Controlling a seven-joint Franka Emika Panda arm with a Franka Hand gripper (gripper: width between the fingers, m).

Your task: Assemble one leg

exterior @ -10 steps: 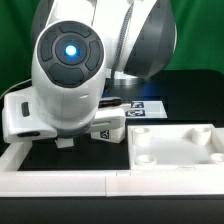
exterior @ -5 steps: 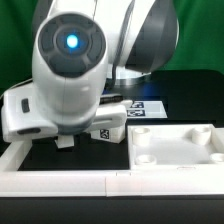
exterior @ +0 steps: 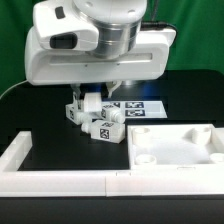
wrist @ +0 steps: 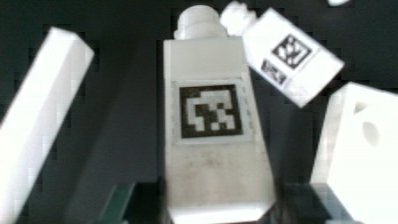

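Straddling one leg (wrist: 212, 120): gripper (wrist: 214, 207) has a dark finger on each side of the peg's lower end, jaws narrowed to about the peg's width. Pads sit right at its sides, and the jaws have stopped on it, so it's clamped.

Wrist view: the leg runs lengthwise away from the fingers and narrows to a rounded tip. Its facing side carries a square sticker, a black blocky code pattern on white. That's a fiducial pattern, not readable text.

A second leg (wrist: 285, 52) lies tilted just beside that tip, with the same kind of sticker facing the camera.

Exterior view:
- Gripper (exterior: 97, 92) hangs under the big white arm housing, over the peg cluster at mid-table.
- Leg (exterior: 90, 102) sits between the fingers.
- Second leg (exterior: 106, 130) at 5 o'clock from the gripper, close by, tag facing the camera.
- Third leg (exterior: 74, 112) at 8 o'clock, touching or nearly touching the cluster.
- Marker board (exterior: 138, 104) at 3 o'clock, flat on the black table (exterior: 195, 90), tags too small to read.
- Large white square panel (exterior: 178, 148) at 4 o'clock, raised rim, lying flat just beside the second leg.
- White L-shaped rail (exterior: 40, 178) along the near edge, at about 7 o'clock.
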